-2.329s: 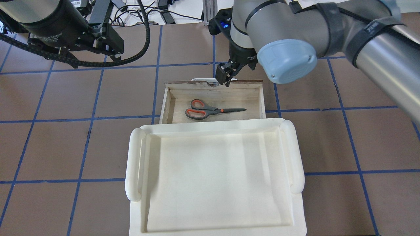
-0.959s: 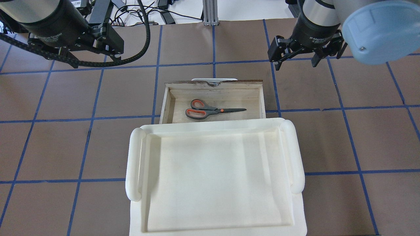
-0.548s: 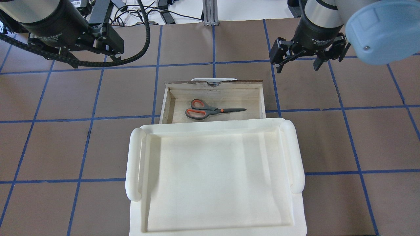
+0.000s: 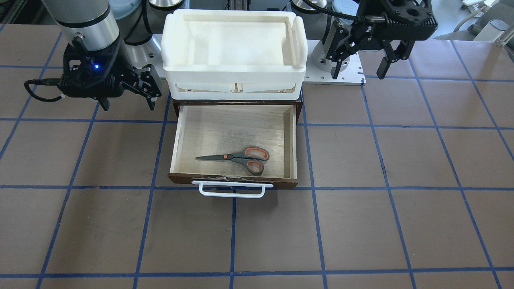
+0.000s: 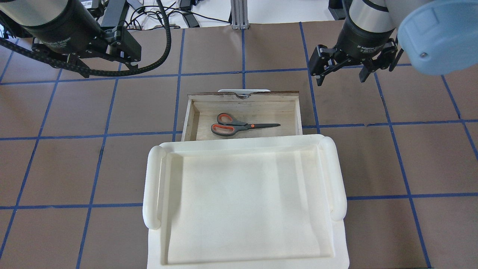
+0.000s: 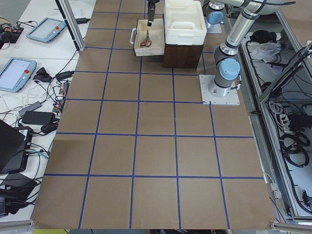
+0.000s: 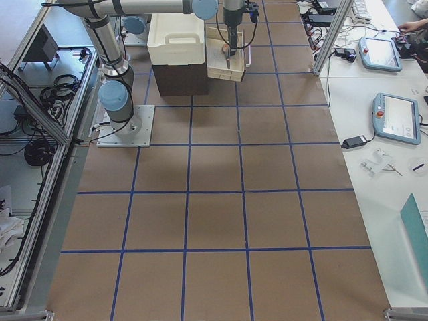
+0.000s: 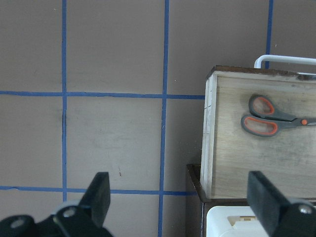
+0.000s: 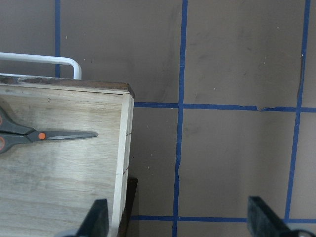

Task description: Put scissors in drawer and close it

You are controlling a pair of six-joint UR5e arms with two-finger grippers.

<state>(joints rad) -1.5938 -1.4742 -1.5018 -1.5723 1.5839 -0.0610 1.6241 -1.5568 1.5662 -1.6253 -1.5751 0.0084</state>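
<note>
Right gripper (image 5: 341, 76): withdrawn from handle (image 4: 229, 189); now wide open, empty, off the far right corner of the drawer (image 5: 299, 116). Scissors (image 5: 239, 125): flat inside open drawer, well apart. Left gripper (image 4: 358, 73): wide open, empty, far left.

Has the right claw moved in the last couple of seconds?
Yes. The right claw was at the drawer's handle; now it hangs open off to the right of the drawer.

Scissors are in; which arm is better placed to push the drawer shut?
Right, probably: the right gripper, jaws open, hangs nearer the white handle of the drawer than the left gripper, which sits further back. Both are empty.
</note>
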